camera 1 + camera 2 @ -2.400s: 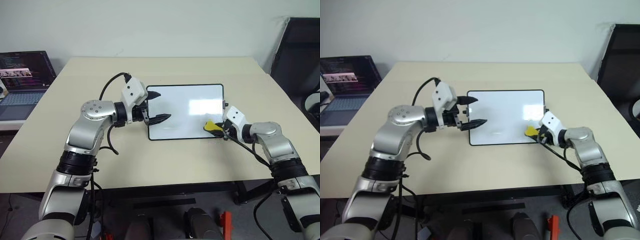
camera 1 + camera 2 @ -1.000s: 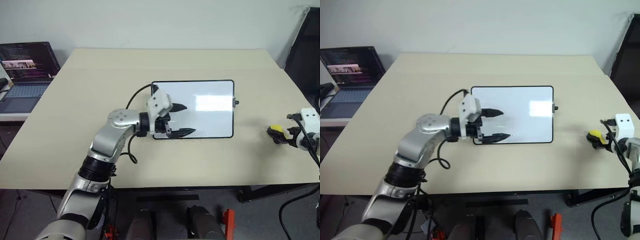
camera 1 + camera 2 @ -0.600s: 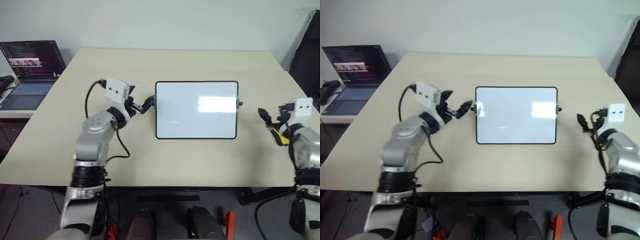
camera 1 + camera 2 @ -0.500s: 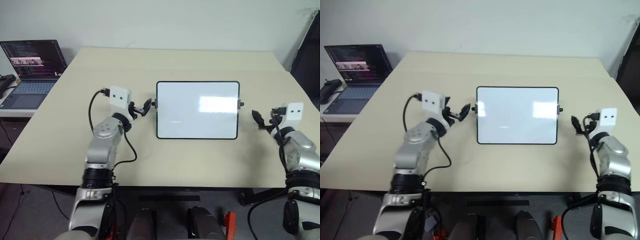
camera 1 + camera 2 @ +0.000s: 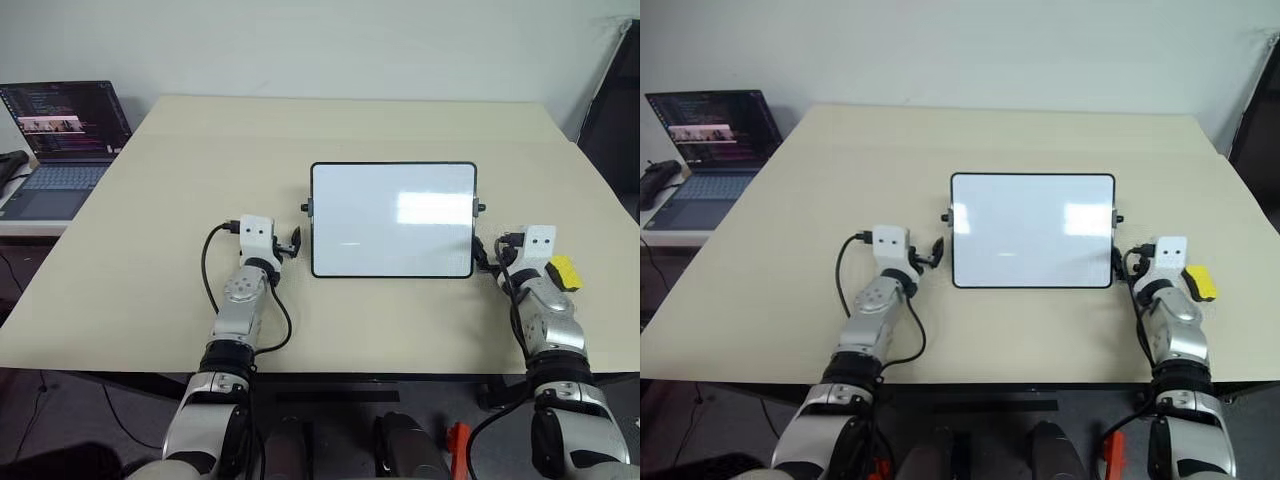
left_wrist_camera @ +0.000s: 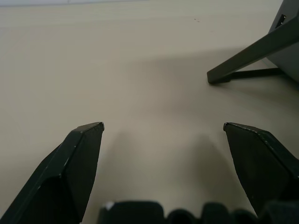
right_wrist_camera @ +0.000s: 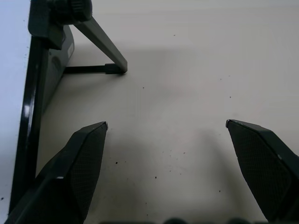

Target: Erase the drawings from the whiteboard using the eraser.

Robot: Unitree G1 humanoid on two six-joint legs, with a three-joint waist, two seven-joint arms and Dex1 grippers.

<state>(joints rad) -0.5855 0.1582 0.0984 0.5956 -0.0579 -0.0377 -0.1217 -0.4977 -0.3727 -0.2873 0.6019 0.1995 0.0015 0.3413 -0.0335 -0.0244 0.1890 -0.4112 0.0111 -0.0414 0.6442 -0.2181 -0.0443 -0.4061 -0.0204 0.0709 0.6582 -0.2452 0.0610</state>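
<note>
Both jaws empty — eraser [image 5: 564, 272] just beside right's.

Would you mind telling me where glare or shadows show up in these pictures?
Left eye view: a bright glare patch on the whiteboard. Right eye view: the same patch. Left wrist view: soft finger shadows on the table. Right wrist view: the board's stand casts a shadow.

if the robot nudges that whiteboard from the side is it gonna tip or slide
Probably slide or pivot rather than tip: the whiteboard seems propped on thin black legs on the smooth tan table. It looks rigid and light, so even a gentle push may shift it.
</note>
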